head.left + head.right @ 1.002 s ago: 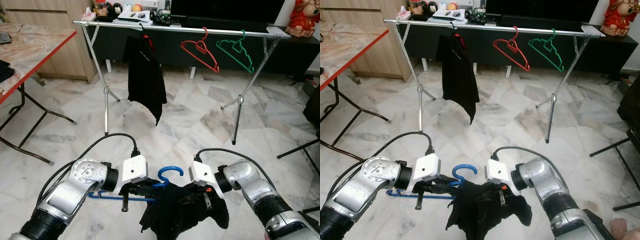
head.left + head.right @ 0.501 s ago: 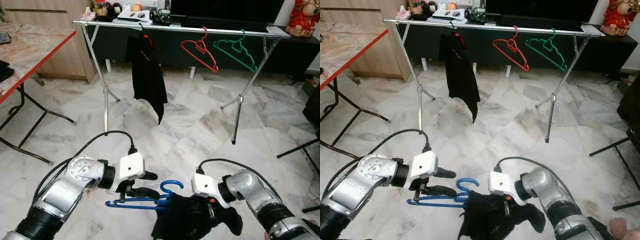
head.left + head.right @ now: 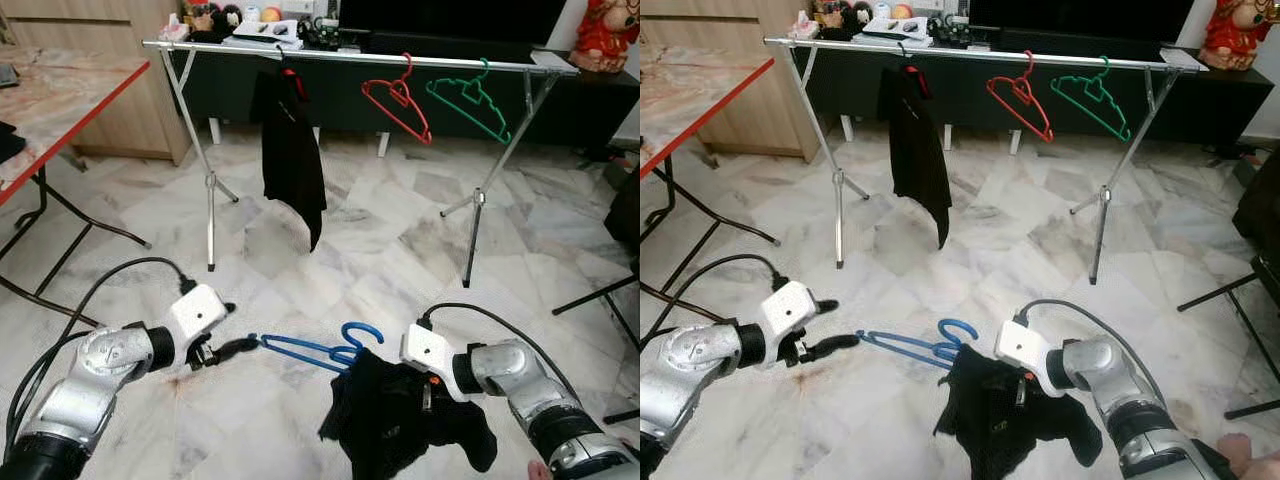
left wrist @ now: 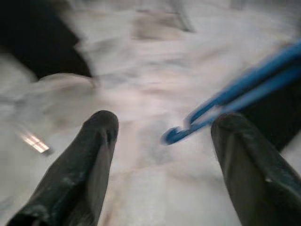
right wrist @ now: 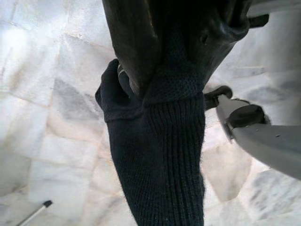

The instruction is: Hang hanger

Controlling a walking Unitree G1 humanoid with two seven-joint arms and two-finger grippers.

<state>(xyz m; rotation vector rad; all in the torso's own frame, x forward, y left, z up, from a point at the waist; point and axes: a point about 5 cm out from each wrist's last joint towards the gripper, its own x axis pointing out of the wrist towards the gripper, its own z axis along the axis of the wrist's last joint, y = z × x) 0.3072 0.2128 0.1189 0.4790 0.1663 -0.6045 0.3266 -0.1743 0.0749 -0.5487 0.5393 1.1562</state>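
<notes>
Two grippers low above the floor: left gripper (image 3: 232, 347) spread open just off the blue hanger's (image 3: 300, 349) tip, its long axis running toward the right gripper (image 3: 428, 392) clamped on the black garment (image 3: 385, 420).

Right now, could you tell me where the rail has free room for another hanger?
The rail is bare between the hung black garment and the red hanger, and from the green hanger to the right end. The red and green hangers crowd together.
</notes>
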